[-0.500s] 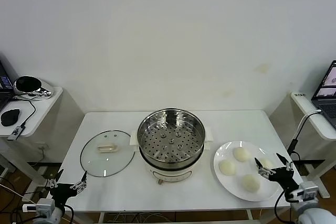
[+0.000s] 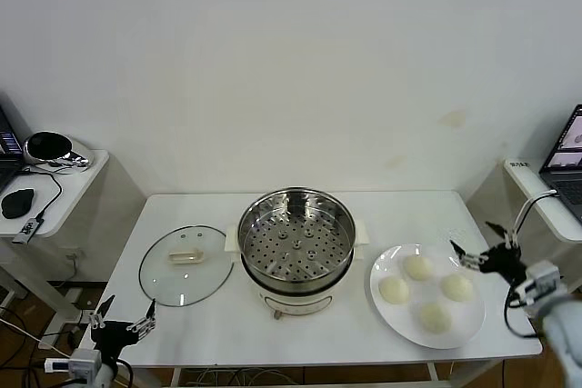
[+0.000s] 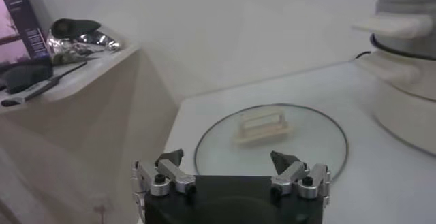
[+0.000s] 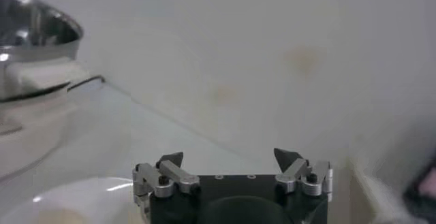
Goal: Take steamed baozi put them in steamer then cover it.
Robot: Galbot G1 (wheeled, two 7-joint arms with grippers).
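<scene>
Right gripper [image 2: 479,250] stood with jaws spread wide and nothing between them, at the right edge of the head view, just beyond the rim of the white plate [image 2: 386,313]; left gripper [image 2: 124,318] likewise released and empty, low in the lower left of the frame, near the table's front edge and apart from the glass lid [image 2: 185,265]. Four baozi [image 2: 417,267] lay on the plate, right of centre; steamer [image 2: 296,241] at frame centre, uncovered, perforated tray bare; lid flat on the table just left of the steamer, handle up. Judged step: approach to the first bun, nothing loaded yet. Next move calls for the right gripper to descend over the nearest bun [image 2: 456,287] and close gently; soft dough would dent.
</scene>
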